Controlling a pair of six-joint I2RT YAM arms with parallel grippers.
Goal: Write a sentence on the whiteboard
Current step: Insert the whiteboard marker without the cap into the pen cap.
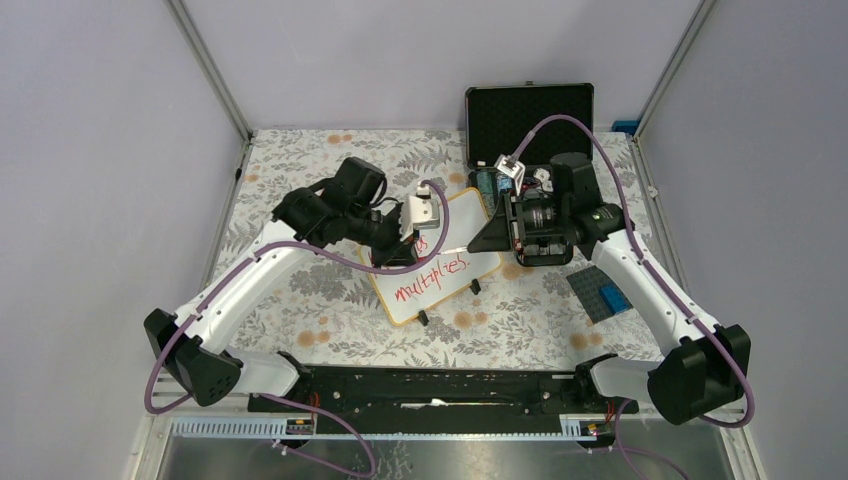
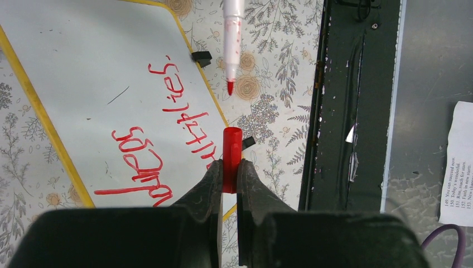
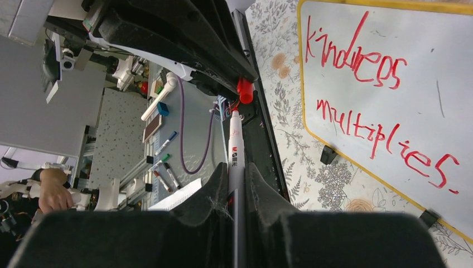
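Red sentence, "kindness multiplies.", is sitting in two lines on the whiteboard, which is lying on the floral tablecloth between the two arms. Left gripper is pinching the red cap. Right gripper is clamping the white marker, its bare red tip pointing at the cap, not touching.

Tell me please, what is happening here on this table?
The whiteboard already carries the red sentence, "Kindness multiplies." The right arm has its jaws shut on the uncapped marker, and the left arm has its jaws shut on the red cap. The marker tip and the cap face each other near the board's edge with a gap between them, so the marker is not yet capped.
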